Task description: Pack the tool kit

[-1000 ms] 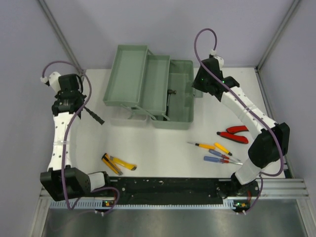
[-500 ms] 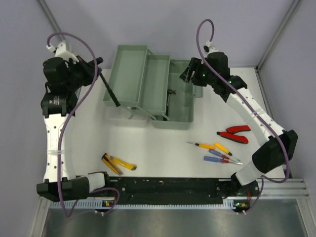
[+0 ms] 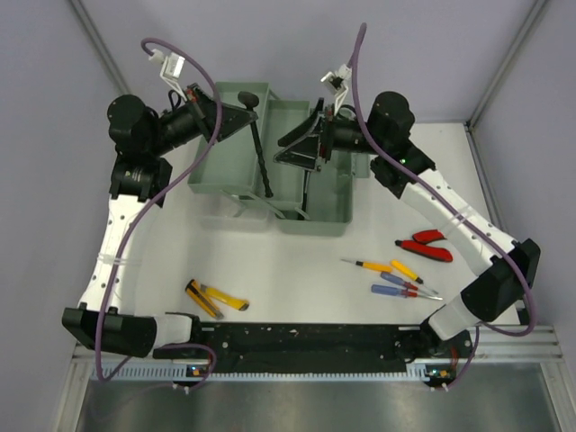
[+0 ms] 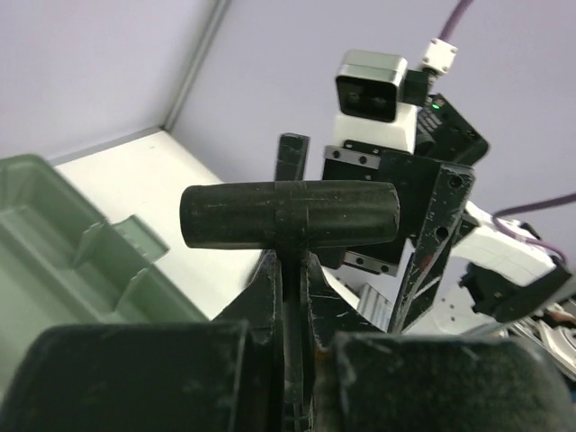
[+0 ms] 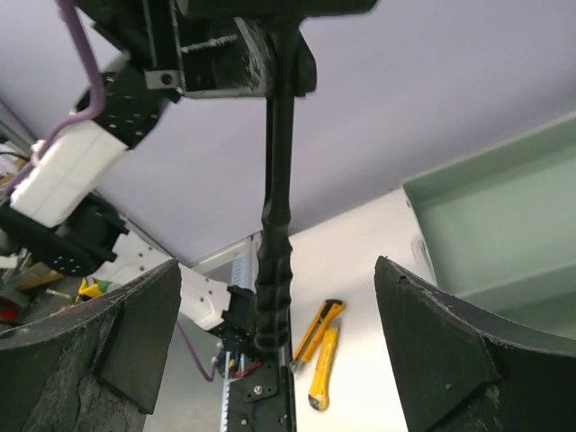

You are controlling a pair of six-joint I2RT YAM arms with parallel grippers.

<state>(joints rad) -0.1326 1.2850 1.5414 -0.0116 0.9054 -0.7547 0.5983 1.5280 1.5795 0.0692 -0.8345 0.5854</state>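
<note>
Black hammer (image 3: 260, 148) pinched by left tool (image 3: 236, 110); right tool (image 3: 290, 149) spread wide nearby.

**Surroundings, non-task items**

- Table (image 3: 288, 261): white, flat top, filling the middle of the overhead view.
- Walls (image 3: 297, 45): plain lavender-grey panels at the far side, left and right.
- Frame struts: two aluminium bars, far left (image 3: 112, 63) and far right (image 3: 508, 63), running diagonally.
- Base rail (image 3: 315, 337): black, along the table's near edge.
- Slotted strip (image 3: 306, 369): grey, just nearer than the rail.
- Metal sheet (image 3: 315, 405): dull grey, nearest.
</note>
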